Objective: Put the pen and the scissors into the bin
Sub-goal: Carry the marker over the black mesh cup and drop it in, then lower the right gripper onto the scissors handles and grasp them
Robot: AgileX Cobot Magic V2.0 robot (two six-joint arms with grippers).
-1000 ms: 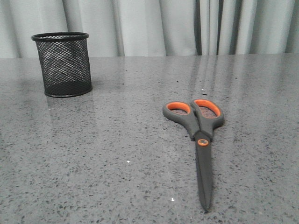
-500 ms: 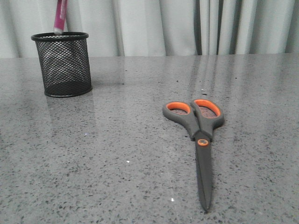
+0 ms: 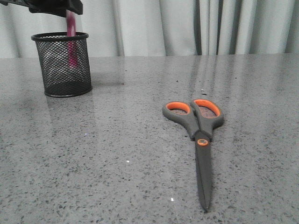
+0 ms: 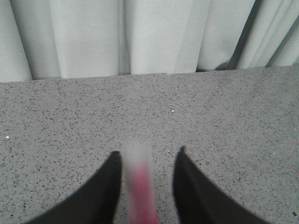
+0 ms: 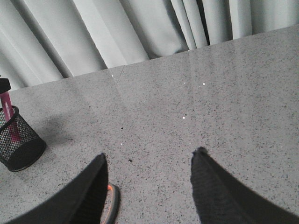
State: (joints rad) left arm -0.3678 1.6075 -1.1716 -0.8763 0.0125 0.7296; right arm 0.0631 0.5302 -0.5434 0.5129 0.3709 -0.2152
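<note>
Pen [image 3: 71, 39] first, at far left: it stands partly inside the bin [image 3: 62, 65], its top between the left gripper [image 4: 145, 186] whose grip I cannot tell, while the scissors [image 3: 198, 137] lie untouched on the table [image 3: 117, 140] right of centre, beneath the spread, empty right gripper [image 5: 149, 186].

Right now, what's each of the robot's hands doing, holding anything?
Left gripper: fingers around the pink pen, its lower part in the mesh cup.
Right gripper: open, holding nothing.
</note>
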